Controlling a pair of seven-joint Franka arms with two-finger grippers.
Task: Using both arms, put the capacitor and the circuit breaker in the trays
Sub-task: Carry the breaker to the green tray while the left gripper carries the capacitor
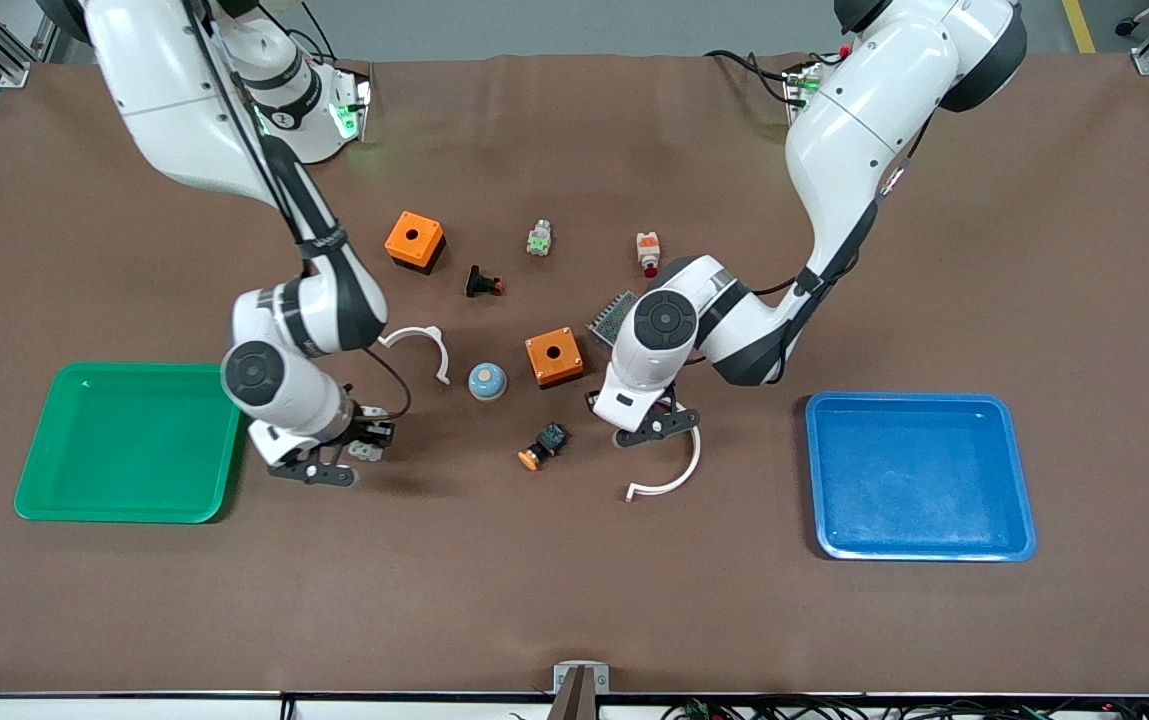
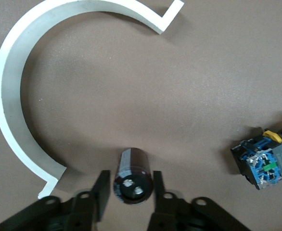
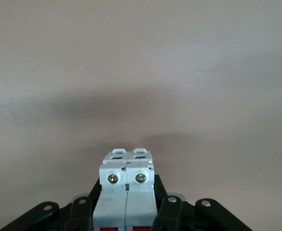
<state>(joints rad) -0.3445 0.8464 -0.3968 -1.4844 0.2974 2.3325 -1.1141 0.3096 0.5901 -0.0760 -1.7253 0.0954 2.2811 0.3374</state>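
Observation:
The capacitor [image 2: 131, 173], a stubby black cylinder with white dots on its end, lies on the brown table between my left gripper's [image 2: 130, 190] fingers. The fingers stand either side of it and a gap shows on one side. In the front view my left gripper [image 1: 656, 428] is low over the table by a white curved strip, and the capacitor is hidden under it. My right gripper [image 3: 126, 204] is shut on the white-grey circuit breaker [image 3: 126, 178]. It holds the breaker [image 1: 366, 452] a little above the table, and the gripper [image 1: 349, 455] is beside the green tray [image 1: 34, 470].
A blue tray [image 1: 919, 400] lies toward the left arm's end. Two orange boxes [image 1: 415, 240] [image 1: 554, 356], a blue dome button [image 1: 487, 380], an orange-capped button [image 1: 542, 445] and a black flanged button [image 1: 482, 283] lie mid-table. White curved strips [image 1: 424, 345] [image 1: 674, 470] and a small circuit board [image 1: 614, 315] lie there too.

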